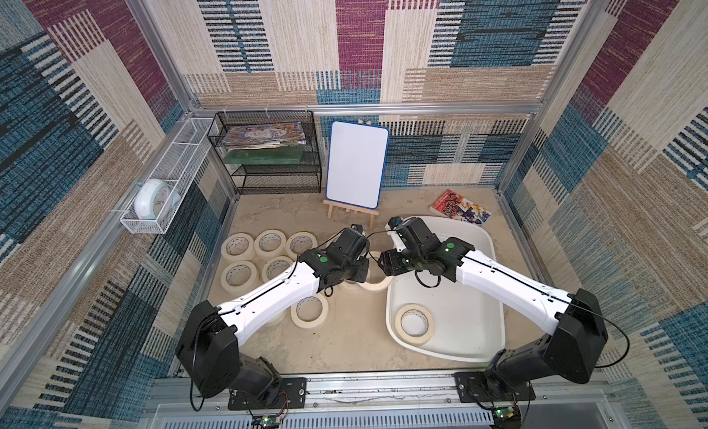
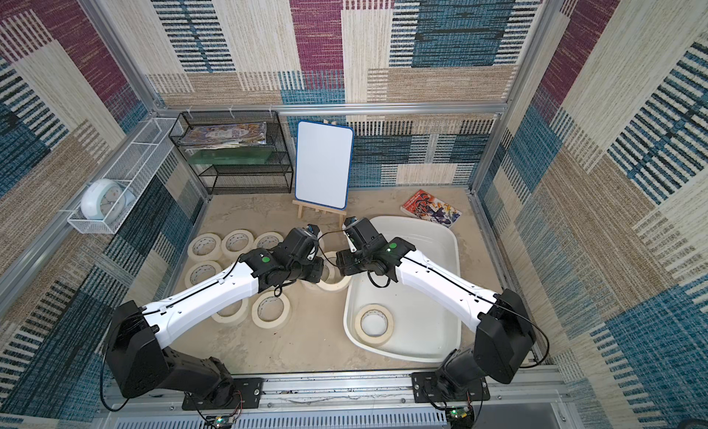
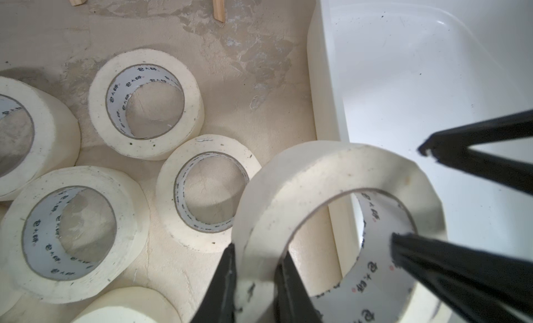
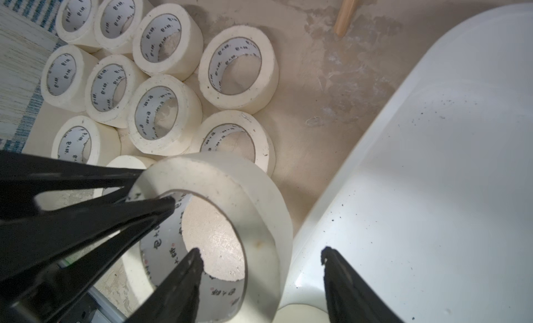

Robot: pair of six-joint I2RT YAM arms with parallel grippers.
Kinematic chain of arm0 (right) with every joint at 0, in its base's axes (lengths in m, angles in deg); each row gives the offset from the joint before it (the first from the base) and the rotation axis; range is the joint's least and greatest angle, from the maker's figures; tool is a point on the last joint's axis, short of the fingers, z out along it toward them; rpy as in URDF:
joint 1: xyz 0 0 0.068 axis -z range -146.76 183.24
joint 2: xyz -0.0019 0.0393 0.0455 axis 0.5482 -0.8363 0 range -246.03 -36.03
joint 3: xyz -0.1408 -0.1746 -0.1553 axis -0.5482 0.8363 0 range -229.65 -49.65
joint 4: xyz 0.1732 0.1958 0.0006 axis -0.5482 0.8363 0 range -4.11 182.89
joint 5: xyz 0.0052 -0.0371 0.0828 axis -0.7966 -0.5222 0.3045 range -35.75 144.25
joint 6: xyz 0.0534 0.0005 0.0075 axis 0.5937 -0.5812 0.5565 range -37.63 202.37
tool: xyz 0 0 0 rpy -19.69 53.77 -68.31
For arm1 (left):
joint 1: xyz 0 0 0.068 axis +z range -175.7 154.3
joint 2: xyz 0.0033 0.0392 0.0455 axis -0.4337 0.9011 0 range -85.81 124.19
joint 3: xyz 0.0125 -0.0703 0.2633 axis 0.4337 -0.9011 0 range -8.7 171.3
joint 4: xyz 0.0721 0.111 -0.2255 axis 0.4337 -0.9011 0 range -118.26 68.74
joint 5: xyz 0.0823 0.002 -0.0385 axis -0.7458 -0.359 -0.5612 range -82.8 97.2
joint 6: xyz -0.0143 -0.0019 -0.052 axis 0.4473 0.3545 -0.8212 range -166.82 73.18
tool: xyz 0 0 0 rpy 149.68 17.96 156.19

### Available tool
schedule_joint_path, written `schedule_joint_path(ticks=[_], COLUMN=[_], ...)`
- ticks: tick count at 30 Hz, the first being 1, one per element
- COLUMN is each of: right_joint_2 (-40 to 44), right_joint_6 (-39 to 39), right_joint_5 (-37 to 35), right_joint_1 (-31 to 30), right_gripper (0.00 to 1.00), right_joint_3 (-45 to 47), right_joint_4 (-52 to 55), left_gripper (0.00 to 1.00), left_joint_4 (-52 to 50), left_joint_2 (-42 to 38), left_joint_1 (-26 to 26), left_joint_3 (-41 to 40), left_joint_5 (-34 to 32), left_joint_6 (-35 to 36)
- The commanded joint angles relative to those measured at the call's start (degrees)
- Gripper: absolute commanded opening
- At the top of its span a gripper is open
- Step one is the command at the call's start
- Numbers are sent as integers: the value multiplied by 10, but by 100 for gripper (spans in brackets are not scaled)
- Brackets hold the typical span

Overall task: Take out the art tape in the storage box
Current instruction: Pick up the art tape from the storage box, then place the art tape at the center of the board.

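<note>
Left wrist view: the left gripper [image 3: 258,251] is clamped on the wall of the held roll [image 3: 331,168] of art tape, with one finger inside the core and one outside. The held roll hangs tilted over the left rim of the storage box [image 1: 459,312], about midway along that rim.

Right wrist view: the right gripper [image 4: 261,251] has its jaws apart, astride the opposite wall of the same roll. One finger is in the core and the other is over the box. Contact with the tape cannot be confirmed from this angle.

In a top view, the lone roll [image 1: 399,325] lies flat in the box's near left corner. The loose rolls [image 3: 144,56] lie flat in a cluster on the left half of the surface [image 1: 344,331], several touching one another, none touching the box.
</note>
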Motion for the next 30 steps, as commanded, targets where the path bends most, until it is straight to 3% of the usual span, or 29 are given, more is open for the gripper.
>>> schedule_joint_path(ticks=[1,8,17,24,30], right_joint_2=[39,114,128,115,112], right_joint_6=[5,15,20,6,11], right_joint_5=[-30,-70,-31,55,81], right_joint_1=[0,30,77,78,77], right_gripper=[76,76,76,75,74], right_joint_3=[-2,35,168,231,271], right_joint_4=[24,98,120,121,118], left_gripper=[0,0,0,0,0], left_joint_4=[-2,-44,-102,15,58], left_joint_2=[3,-28,-153,-135,-72], left_joint_1=[2,4,-28,-35,-30], left_joint_3=[-11,-42,-180,-280,-281], left_joint_5=[-30,-48,-25,-11,-48], left_joint_6=[2,-7,-98,-150,-163])
